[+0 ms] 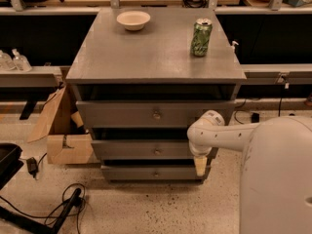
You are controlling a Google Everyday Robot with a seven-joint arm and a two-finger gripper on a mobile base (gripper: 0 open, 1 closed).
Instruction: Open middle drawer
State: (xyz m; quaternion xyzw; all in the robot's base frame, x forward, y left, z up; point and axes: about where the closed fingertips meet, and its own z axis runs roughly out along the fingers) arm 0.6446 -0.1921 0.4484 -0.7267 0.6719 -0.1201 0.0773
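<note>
The gripper [200, 165] hangs low in front of the grey cabinet [156, 57], at about five o'clock from the middle of the view. Its cream tip points down at the floor. It sits over the right end of the bottom drawer [131, 172], just under the right end of the middle drawer [126, 150]. I cannot tell how far open the gripper is. I cannot tell if it touches either drawer, and I see nothing in its hold.

The white arm [219, 134] bends just above the gripper, at twelve o'clock from it. It then runs off toward three o'clock to the big white robot body [278, 179].

The middle drawer is the second of three grey fronts. Its small round knob [157, 151] is between nine and ten o'clock from the gripper, well apart from it. A dark gap shows above this drawer. The bottom drawer's knob [156, 172] is at nine o'clock. The top drawer [122, 114] has its knob [156, 115] near eleven o'clock.

On the cabinet top, a green can [201, 37] stands upright at twelve o'clock from the gripper. A pale bowl [133, 20] sits at eleven o'clock, well apart from the can.

A cardboard box [66, 140] stands beside the cabinet at nine o'clock. Black cables [63, 204] lie on the speckled floor near eight o'clock.
</note>
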